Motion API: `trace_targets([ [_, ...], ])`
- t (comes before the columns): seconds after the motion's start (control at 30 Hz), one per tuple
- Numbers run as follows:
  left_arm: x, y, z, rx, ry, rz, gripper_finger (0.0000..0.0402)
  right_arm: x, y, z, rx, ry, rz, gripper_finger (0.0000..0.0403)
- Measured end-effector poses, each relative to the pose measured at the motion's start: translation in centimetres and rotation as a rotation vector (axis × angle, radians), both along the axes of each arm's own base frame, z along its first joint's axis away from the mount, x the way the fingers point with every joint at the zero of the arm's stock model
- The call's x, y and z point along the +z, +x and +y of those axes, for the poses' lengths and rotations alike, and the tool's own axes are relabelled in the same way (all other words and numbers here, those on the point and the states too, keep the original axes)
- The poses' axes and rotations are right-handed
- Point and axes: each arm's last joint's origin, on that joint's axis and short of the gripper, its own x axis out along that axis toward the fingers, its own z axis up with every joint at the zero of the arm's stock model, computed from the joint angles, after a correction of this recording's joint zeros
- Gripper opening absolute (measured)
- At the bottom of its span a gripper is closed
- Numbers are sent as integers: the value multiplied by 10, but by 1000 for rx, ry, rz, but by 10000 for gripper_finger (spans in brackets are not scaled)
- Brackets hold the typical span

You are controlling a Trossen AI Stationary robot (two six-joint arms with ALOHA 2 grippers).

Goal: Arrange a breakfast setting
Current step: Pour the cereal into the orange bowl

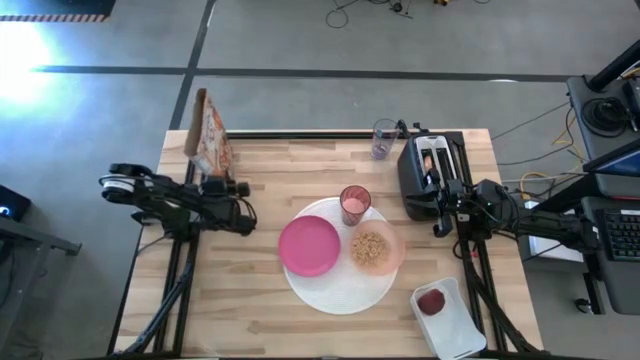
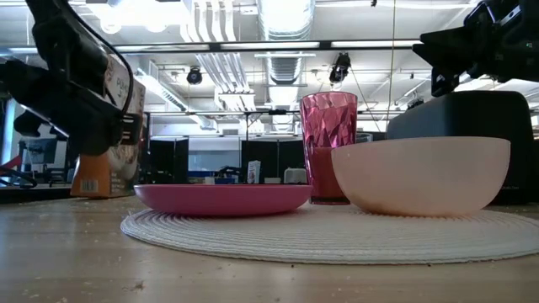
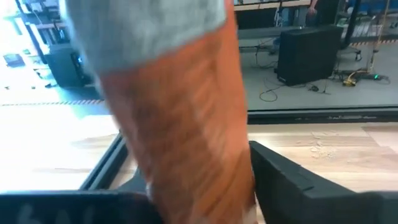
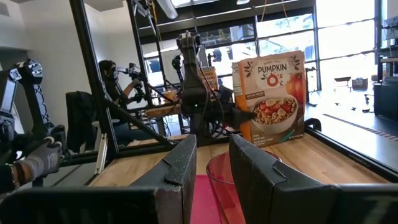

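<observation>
A: Seen from above, the left claw (image 1: 222,186) sits at the cereal box (image 1: 209,137), which stands upright at the far left corner of the wooden surface (image 1: 250,310). How do its fingers stand?

B: Its own camera shows the orange box (image 3: 180,130) filling the space between the dark fingers (image 3: 292,180), with one finger close beside the box wall. Whether the claw grips the box or has let go cannot be told.

A: And the breakfast setting itself?

B: It lies well to the right of that claw, mid-surface. A white round mat (image 1: 335,285) carries a magenta plate (image 1: 309,245) on its left part. A peach bowl (image 1: 376,249) of cereal (image 1: 371,248) sits at the mat's right edge, just beside the plate. A pink tumbler (image 1: 355,203) stands at the mat's far edge, behind them.

A: Where is the right claw (image 1: 443,208)?

B: It hovers at the near end of the black toaster (image 1: 430,172), to the right of the bowl and tumbler. Its fingers (image 4: 180,168) stand a little apart with nothing between them.

A: Anything else on the surface?

B: A white tray (image 1: 455,325) with a small red fruit (image 1: 431,301) lies nearer the front edge than the right claw. A clear glass (image 1: 384,138) stands beyond the toaster's left side.
</observation>
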Motion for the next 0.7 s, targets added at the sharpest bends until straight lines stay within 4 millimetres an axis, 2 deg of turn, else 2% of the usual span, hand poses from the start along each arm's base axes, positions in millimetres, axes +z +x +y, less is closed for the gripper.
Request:
trace_targets([
  [0.33,33,11,-2,59,-97,62,205,0,0,0,0,0,0,86],
  [0.7,75,16,-9,54,-142,89,213,0,0,0,0,1,0,86],
])
